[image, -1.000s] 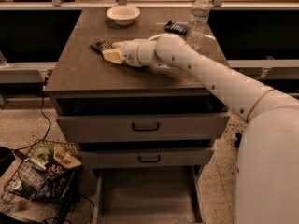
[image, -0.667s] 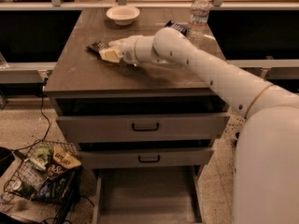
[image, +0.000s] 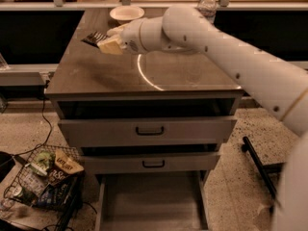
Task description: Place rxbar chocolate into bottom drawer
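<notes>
Now that the white arm (image: 231, 57) is higher than a second ago: its white two-finger gripper (image: 105, 41) hangs over the back left part of the dark brown counter (image: 115, 81), raised and a touch further left.
Jaws: pinching one end of the rxbar chocolate (image: 92, 36), a small flat bar in a black wrapper that juts out to their left.
Bar: off the counter top, where a second ago it sat low against the surface.
Meaning for the task: the pick looks done; carrying and lowering remain.
Bottom drawer (image: 149, 203): the lowest grey tray, pulled out at floor level, well below the bar.
Upper drawers (image: 149, 129): two grey fronts with dark handles, stacked between counter and tray; the bar probably has to go out past the counter's front edge and down in front of them.
Around: a white round bowl (image: 126, 13) just behind the gripper; a clear plastic bottle (image: 207, 4) behind the arm.
Floor: a wire basket (image: 43, 177) of snack bags left of the tray; a black rod (image: 260, 165) to its right.
</notes>
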Controlling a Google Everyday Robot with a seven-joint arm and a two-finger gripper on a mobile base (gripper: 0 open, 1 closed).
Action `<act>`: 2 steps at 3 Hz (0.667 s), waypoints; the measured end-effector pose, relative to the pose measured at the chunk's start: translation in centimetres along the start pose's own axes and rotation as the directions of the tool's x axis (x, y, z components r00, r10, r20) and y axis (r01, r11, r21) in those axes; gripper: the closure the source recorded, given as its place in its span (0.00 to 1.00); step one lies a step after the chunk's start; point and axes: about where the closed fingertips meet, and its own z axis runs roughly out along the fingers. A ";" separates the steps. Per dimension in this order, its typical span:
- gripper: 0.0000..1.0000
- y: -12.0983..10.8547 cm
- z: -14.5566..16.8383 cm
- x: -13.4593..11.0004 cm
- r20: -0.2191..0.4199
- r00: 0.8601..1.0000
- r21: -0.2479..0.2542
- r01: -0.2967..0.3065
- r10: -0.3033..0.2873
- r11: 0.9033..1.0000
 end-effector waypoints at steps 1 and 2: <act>1.00 2.5 -5.7 -0.7 0.002 0.999 -0.003 0.043 -0.043 0.999; 1.00 6.4 -14.4 0.2 -0.011 0.995 -0.021 0.095 -0.095 0.995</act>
